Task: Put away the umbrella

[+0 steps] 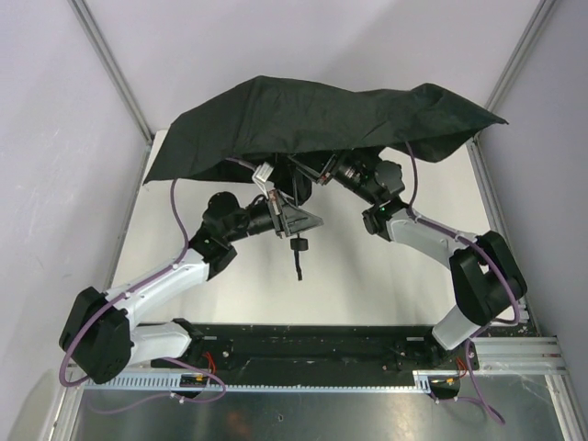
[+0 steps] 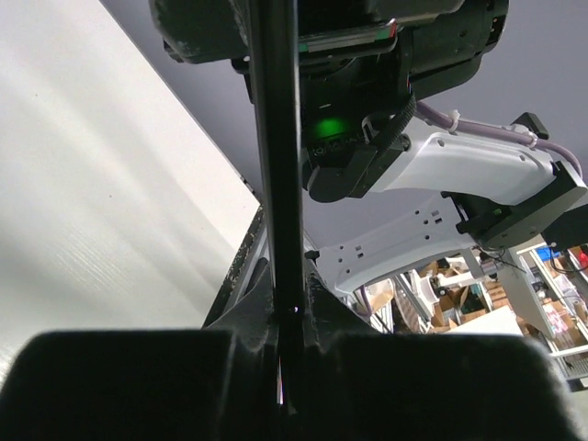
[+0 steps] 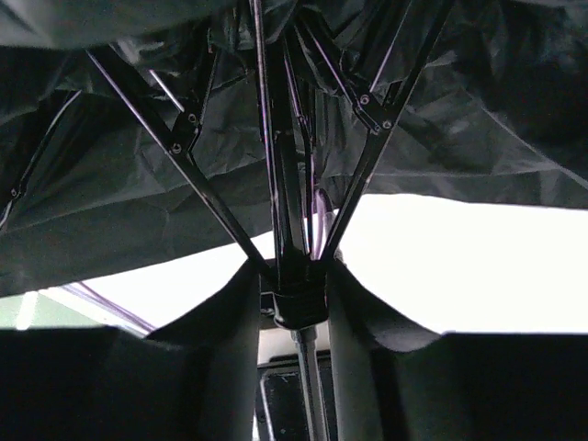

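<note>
The umbrella stands open, its black canopy (image 1: 312, 119) spread over both wrists. Its thin shaft (image 2: 276, 138) runs down to the small knob handle (image 1: 297, 245), with the wrist strap (image 1: 298, 268) hanging below. My left gripper (image 2: 287, 322) is shut on the shaft just above the knob, seen from above at the left gripper (image 1: 292, 219). Under the canopy, my right gripper (image 3: 294, 308) has a finger pressed on each side of the runner (image 3: 294, 292), where the ribs (image 3: 184, 156) meet. From above, the canopy hides the right fingertips.
The white table (image 1: 386, 276) lies below, with grey walls and metal frame posts (image 1: 110, 64) on both sides. A black base rail (image 1: 303, 344) runs along the near edge. The right arm's white link (image 2: 459, 165) sits well to the right of the shaft.
</note>
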Robot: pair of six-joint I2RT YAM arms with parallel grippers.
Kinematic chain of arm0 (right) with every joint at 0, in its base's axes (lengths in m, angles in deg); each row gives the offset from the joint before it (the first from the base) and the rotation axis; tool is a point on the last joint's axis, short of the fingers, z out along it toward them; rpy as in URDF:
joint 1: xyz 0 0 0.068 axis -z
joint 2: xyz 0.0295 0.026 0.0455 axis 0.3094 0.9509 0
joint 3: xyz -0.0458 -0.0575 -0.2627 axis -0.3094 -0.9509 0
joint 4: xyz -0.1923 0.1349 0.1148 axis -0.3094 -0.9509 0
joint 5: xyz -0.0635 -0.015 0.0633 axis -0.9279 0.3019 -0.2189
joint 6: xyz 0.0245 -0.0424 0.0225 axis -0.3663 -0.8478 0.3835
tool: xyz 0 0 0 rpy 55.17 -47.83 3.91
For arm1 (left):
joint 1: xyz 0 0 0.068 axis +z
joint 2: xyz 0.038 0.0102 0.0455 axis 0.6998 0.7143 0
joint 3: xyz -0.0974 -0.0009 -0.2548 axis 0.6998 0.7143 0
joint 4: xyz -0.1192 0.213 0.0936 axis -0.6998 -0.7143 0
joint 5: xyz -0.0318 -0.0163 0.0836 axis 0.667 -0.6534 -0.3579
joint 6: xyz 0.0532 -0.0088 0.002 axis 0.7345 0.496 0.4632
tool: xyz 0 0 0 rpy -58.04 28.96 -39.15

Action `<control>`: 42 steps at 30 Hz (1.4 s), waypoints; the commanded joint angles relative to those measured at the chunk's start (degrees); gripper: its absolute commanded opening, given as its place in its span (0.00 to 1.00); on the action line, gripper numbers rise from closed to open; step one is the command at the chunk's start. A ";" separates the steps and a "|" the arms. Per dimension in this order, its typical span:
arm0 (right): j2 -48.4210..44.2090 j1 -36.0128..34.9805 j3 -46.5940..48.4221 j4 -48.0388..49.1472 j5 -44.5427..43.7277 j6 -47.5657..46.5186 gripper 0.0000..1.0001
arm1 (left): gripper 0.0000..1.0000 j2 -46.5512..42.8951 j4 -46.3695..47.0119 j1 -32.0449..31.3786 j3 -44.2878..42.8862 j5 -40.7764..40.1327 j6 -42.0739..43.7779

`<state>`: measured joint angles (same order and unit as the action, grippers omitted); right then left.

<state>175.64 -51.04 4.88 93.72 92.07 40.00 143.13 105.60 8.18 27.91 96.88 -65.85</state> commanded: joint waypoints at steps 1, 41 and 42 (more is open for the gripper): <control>0.52 0.54 3.91 1.53 3.52 -3.62 0.22 | 0.00 -0.79 5.36 -0.08 -1.73 1.83 1.89; 10.33 20.72 4.06 30.77 22.17 -17.01 0.00 | 0.80 -32.09 -6.39 3.22 17.09 19.12 11.38; 10.30 21.55 4.20 31.25 23.88 -17.31 0.00 | 0.82 -34.67 -8.88 3.29 15.27 20.65 12.92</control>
<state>186.40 -32.66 5.30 105.92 106.78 26.16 117.69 102.23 11.53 47.59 109.06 -59.71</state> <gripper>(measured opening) 0.232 0.794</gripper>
